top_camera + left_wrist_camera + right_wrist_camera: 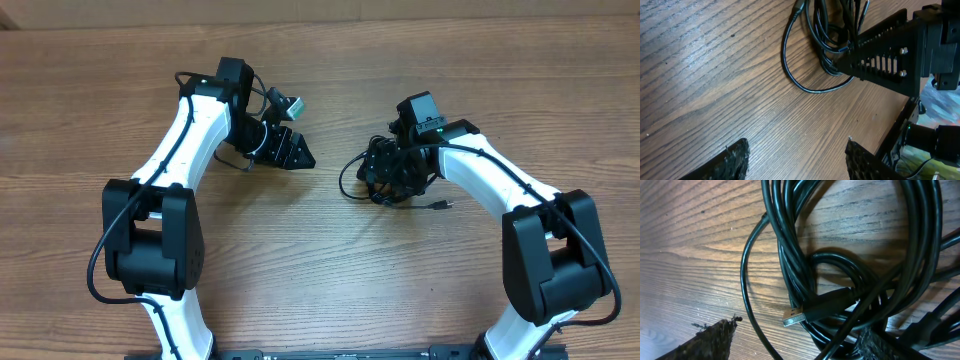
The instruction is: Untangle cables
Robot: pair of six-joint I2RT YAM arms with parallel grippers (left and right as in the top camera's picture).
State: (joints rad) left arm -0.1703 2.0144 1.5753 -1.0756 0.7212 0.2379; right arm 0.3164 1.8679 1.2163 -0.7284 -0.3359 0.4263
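The cables [380, 180] lay knotted on the wooden table [320, 270], right of middle: smooth, glossy black cords looped over a metal-tipped plug [792, 317]. My right gripper [795, 341] straddled them, fingers spread, possibly grazing one. My left gripper [797, 160] hung spread and empty. I judged a single outer loop the best pinch.

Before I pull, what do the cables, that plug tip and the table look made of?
Cables: black rubbery or plastic jacket, smooth, slightly glossy from the highlights along them. Plug tip: silvery bare metal, shiny, on a black moulded body. Table: wood or wood-look laminate, clear grain, low sheen; I cannot tell which.
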